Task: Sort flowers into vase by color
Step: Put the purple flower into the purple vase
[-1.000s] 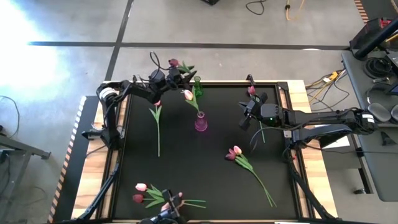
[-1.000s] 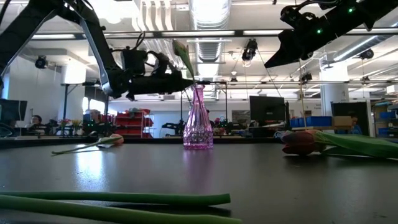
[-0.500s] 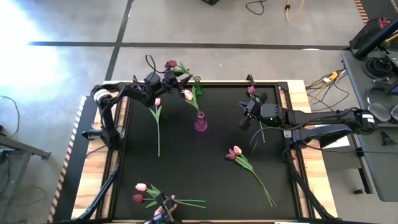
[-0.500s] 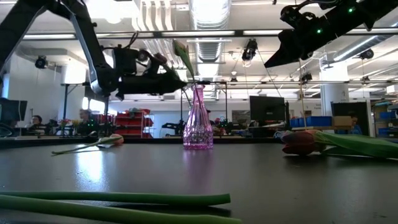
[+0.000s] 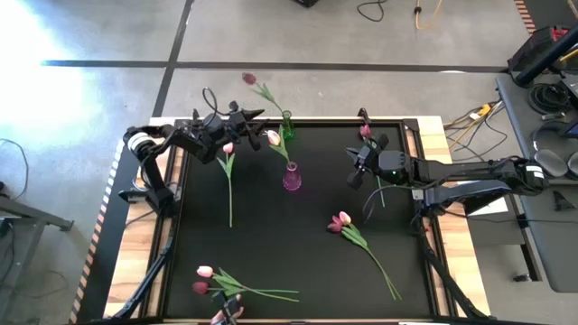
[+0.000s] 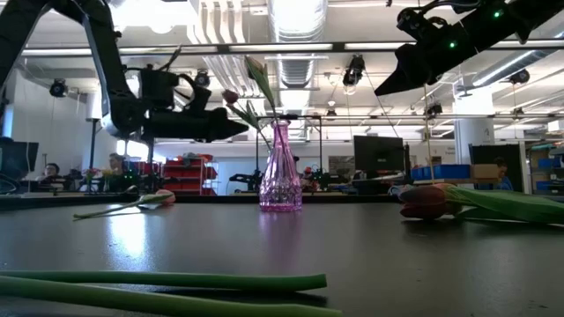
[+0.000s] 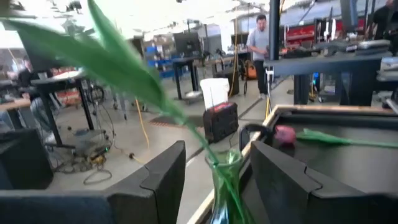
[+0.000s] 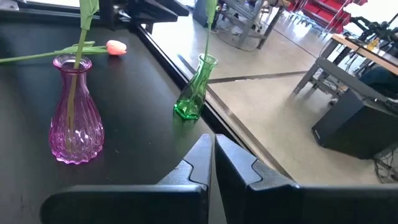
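**Near edge of the table [image 5: 298,253].** A cluster of tulips [image 5: 204,271] is lying flat, pale and dark heads together, with the stems crossing. A grasp on one stem is judged likely to drag its neighbour, and a wrong colour could be carried off.

**Mid-table.** A pair of tulips [image 5: 340,221] is lying with heads touching, well clear of both arms; the same risk of a double pick applies. A single pale tulip [image 5: 228,149] is lying flat just below the left arm.

**Vases.** The pink vase [image 5: 291,177] holds one pale tulip [image 5: 273,137], which leans towards the left arm. The green vase [image 5: 287,126] stands at the far edge and holds one dark red tulip [image 5: 248,78], whose head hangs out beyond the table.

**Grippers.** The left gripper [image 7: 217,155] is beside the green vase with its jaws parted and nothing in them; the vase neck and stem are seen through the gap. The right gripper [image 8: 211,146] hangs over the right side with its jaws pressed together and empty. Another tulip [image 5: 365,131] lies beneath that arm.

**Hazards.**
- The green vase is narrow, edge-placed and loaded off-centre. A finger brushing the stem or a leaf could tip it off the table.
- The leaning pale tulip could be snagged by the left arm.
- The tulip under the right arm could be pinned or crushed if that arm is lowered.
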Action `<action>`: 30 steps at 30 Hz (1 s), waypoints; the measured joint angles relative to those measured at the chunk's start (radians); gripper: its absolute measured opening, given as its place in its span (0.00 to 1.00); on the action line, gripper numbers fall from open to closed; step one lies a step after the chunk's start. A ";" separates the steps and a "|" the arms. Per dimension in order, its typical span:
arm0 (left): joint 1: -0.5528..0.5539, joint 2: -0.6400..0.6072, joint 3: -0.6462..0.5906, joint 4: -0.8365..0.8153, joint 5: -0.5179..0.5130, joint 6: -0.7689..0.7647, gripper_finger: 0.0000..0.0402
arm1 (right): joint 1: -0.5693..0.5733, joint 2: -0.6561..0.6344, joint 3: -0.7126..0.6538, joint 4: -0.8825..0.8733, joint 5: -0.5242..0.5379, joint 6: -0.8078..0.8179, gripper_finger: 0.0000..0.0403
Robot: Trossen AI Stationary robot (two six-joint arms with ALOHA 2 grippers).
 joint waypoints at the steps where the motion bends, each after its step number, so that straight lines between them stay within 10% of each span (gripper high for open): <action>1: 0.000 -0.008 -0.015 0.022 0.000 0.001 0.42 | 0.000 0.000 0.000 0.000 0.000 -0.003 0.03; 30: -0.156 -0.386 -0.447 0.048 0.012 0.052 0.26 | 0.000 -0.001 0.046 -0.193 -0.092 0.090 0.03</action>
